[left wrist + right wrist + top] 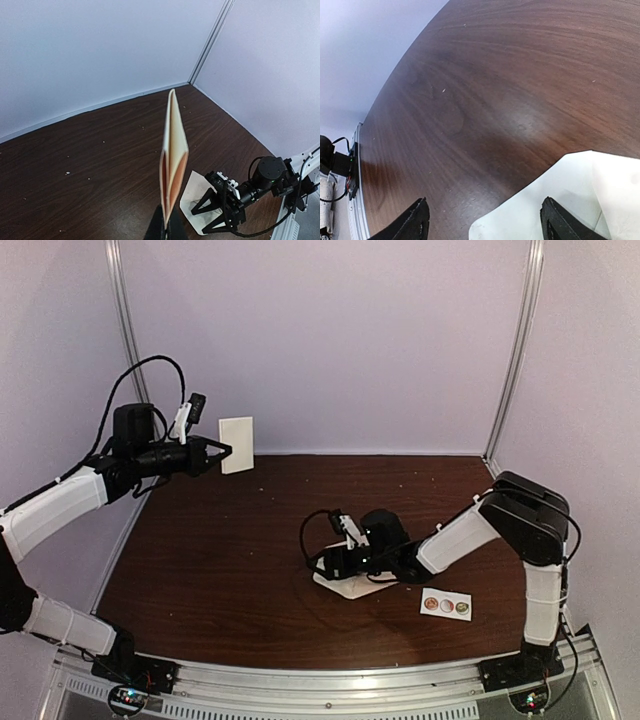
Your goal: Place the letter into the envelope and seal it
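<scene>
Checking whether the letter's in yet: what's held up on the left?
The folded letter itself, so it isn't in yet. The white envelope lies on the table.

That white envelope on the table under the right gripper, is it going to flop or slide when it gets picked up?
Probably both. The envelope lies thin and flat on the smooth wooden table, so a nudge would likely slide it. Pinched at one edge by the open right gripper, it would probably droop, being light paper.
</scene>
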Action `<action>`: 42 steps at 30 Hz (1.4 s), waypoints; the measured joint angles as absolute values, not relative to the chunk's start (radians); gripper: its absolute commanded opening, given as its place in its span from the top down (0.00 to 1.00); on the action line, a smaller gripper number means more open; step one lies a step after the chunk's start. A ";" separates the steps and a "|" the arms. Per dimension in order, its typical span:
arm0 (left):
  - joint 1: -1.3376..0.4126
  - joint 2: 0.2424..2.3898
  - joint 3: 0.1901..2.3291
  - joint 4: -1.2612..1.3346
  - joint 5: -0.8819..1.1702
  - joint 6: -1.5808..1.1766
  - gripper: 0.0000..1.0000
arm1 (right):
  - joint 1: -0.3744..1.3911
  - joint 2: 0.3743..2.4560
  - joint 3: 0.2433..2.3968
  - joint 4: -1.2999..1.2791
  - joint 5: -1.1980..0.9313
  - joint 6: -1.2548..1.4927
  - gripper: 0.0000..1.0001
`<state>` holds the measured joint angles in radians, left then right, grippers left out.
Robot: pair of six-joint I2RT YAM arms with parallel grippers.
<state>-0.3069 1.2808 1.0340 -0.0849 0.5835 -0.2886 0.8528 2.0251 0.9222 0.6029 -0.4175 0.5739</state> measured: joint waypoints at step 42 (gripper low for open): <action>-0.650 1.291 0.658 0.207 0.421 -0.842 1.00 | 0.799 1.608 0.675 0.384 -0.341 0.577 0.22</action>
